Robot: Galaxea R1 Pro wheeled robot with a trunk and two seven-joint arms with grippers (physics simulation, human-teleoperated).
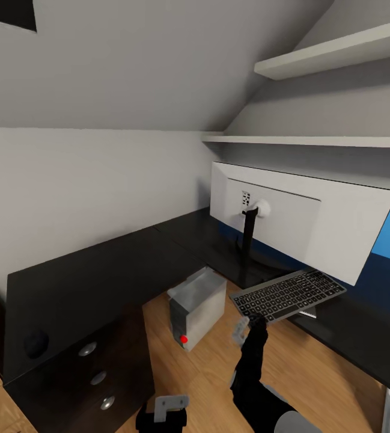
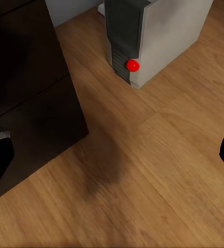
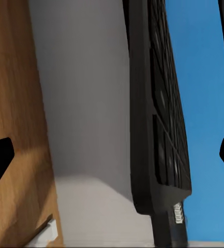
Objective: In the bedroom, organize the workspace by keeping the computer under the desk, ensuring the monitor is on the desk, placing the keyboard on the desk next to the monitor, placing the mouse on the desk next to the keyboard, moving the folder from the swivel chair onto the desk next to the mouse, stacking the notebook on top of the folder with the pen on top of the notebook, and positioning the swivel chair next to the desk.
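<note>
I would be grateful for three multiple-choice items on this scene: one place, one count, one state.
1. Where does the computer stand?
A. On the desk
B. On the wood floor
C. On a wall shelf

2. How many round silver knobs show on the drawer unit?
A. One
B. Five
C. Three

3. How is the left gripper?
A. Open, holding nothing
B. Shut on a mouse
C. Shut on a pen

Answers:
1 B: the tower sits on the planks beside the desk.
2 C: three knobs show on the black front in the head view.
3 A: its fingertips stand wide apart with only floor between them.
</note>
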